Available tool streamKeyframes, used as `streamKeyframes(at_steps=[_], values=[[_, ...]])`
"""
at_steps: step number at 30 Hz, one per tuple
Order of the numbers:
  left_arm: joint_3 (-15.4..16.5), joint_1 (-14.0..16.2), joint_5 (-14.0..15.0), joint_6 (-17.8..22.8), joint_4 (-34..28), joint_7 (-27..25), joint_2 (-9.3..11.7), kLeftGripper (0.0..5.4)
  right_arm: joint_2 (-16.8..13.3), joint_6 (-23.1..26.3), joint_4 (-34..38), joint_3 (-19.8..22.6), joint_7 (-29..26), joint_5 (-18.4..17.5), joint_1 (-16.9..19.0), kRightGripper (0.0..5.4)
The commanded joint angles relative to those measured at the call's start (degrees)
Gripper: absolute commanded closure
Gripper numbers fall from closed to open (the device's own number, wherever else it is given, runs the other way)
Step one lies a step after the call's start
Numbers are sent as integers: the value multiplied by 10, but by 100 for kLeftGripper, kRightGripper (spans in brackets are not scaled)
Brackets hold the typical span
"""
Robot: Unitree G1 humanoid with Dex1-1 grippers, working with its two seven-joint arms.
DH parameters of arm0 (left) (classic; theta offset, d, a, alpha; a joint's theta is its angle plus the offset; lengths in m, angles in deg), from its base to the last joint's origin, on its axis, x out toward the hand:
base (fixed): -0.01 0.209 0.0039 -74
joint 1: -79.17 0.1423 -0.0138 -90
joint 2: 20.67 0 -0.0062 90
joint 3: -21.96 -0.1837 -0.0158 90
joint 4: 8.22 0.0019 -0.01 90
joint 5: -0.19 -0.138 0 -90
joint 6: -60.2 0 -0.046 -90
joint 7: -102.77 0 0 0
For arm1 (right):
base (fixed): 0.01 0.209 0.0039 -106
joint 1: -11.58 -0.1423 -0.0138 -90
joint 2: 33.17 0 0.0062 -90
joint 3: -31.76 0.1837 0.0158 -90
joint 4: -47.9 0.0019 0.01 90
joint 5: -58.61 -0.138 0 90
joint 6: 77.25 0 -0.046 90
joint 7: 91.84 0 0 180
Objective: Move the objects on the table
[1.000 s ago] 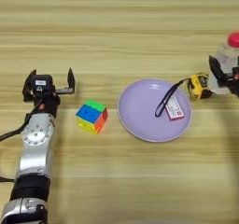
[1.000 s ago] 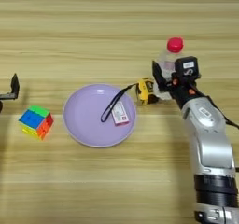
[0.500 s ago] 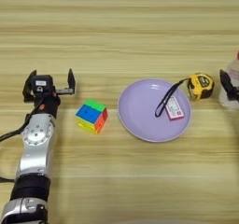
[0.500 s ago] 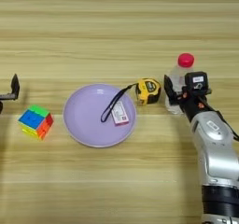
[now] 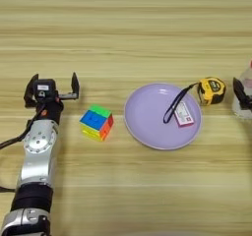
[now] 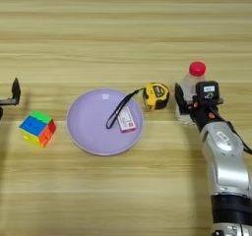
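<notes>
Since the earlier frames, the right gripper (image 6: 189,103) has drawn away from the tape measure (image 6: 156,95) and now sits at the clear bottle (image 6: 189,93), further right of the lilac plate (image 6: 83,132) than it was a second ago. The bottle has shifted right and nearer along with it; nothing else has shifted.

Taking the plate as the landmark and reading across: well to its left, the left gripper (image 5: 52,89) hangs over the table (image 5: 128,28) with its two black fingers spread wide and nothing between them; the arm looks idle, and no move on the cube has begun. The puzzle cube (image 5: 97,122) lies just left of the plate's rim, near that gripper but apart from it, turned at an angle to the wood grain.

On the plate itself rest only the tape measure's black strap (image 6: 116,113) and a small pink-and-white box (image 6: 126,119). The yellow-and-black body sits just off the plate's upper right edge, so the strap trails over the rim.

Just right of the tape measure stands the bottle, upright, red cap on top. One black finger (image 6: 179,98) shows against its left side and the gripper body covers its right. The fingers appear to bracket the bottle, though whether they are pressing on it or merely beside it I cannot tell.
</notes>
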Motion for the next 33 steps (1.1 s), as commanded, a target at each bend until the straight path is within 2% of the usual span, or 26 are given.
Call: streamKeyframes(at_steps=[1, 5, 6, 11, 20, 23, 33], values=[[1, -5, -2, -2, -1, 0, 2, 0, 1, -5, -26, -8, 2, 8, -2, 217], [1, -5, -2, -2, -1, 0, 3, 0, 1, -12, -28, -11, 0, 7, 1, 217], [1, -5, -2, -2, -1, 0, 3, 0, 1, -13, -27, -12, 0, 7, 1, 188], [2, -5, -2, -3, 0, -1, 3, 0, 3, -18, -23, -15, -4, 3, 5, 124], [2, -4, -2, -2, -3, 0, 3, 0, 4, -23, -18, -16, -5, -2, 16, 51], [2, -4, -1, -2, -3, -1, 3, 0, 5, -26, -13, -16, -4, -2, 27, 8], [2, -4, -1, -3, -2, -1, 2, 0, 11, -24, -1, -16, -5, -9, 61, 3]])
